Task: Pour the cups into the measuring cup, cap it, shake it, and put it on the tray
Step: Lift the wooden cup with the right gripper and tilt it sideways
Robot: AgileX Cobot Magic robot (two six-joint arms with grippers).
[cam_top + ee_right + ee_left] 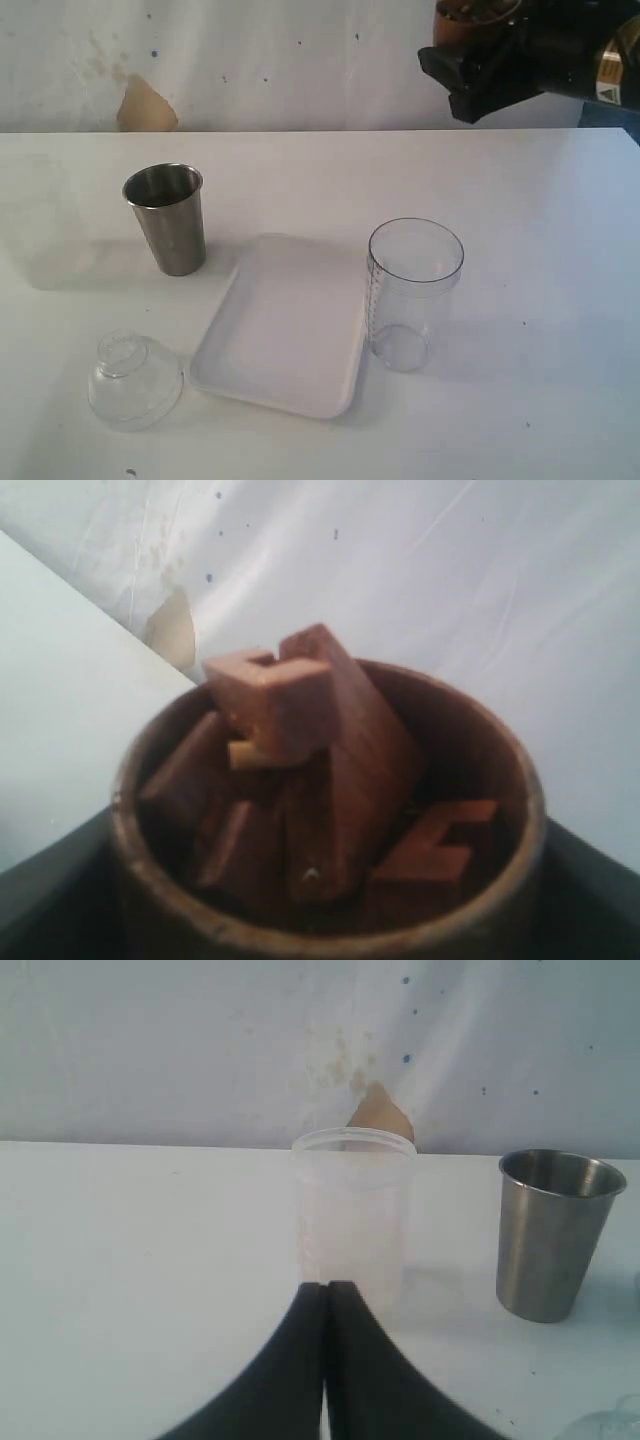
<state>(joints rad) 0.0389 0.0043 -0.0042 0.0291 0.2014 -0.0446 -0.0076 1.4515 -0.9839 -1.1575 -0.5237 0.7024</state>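
Measuring cup (pixel 414 290) stands empty and uncapped right of centre, just beside the tray (pixel 280 330), so no pour looks done yet. Right claw (pixel 475 60), spread wide, grips the wooden cup (pixel 470 22) full of blocks (pixel 300 740) at upper right; left claw (pixel 325 1360) is closed on nothing. Tumbler (pixel 168 218), lid (pixel 133 382), shaking and traying all remain.

One steel tumbler (pixel 167 218), one measuring cup (pixel 412 292), one white tray (pixel 285 330) and one domed lid (pixel 133 382) are sitting on the table (pixel 560 300). One frosted cup (pixel 352 1215) is standing too. One wooden cup (pixel 300 935) is holding perhaps five wooden blocks (pixel 300 720).
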